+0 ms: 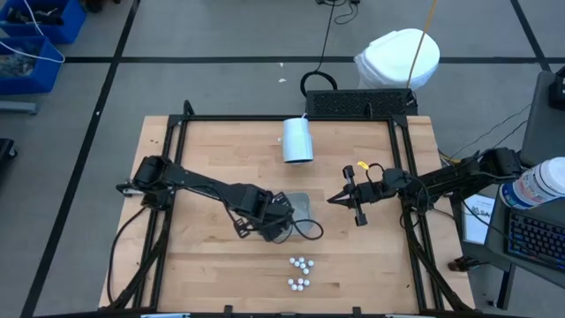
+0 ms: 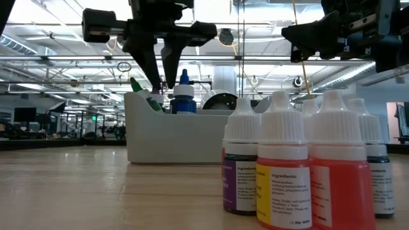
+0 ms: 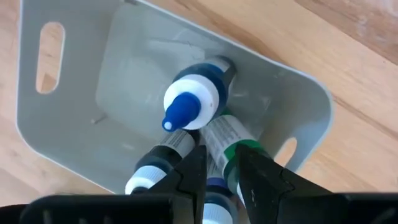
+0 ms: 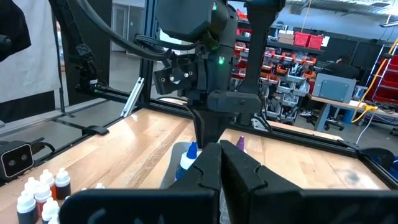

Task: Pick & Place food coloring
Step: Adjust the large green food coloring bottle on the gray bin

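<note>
With the left gripper (image 3: 217, 171) narrowly parted over the bin (image 3: 74, 124) mid-frame (holding nothing we can confirm), we're mid-placement; next, clear upward. Right gripper (image 1: 334, 200) shut, empty.

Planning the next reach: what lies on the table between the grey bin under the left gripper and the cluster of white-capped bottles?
Only bare wood. The high view shows nothing between the grey bin and the bottle cluster.
</note>
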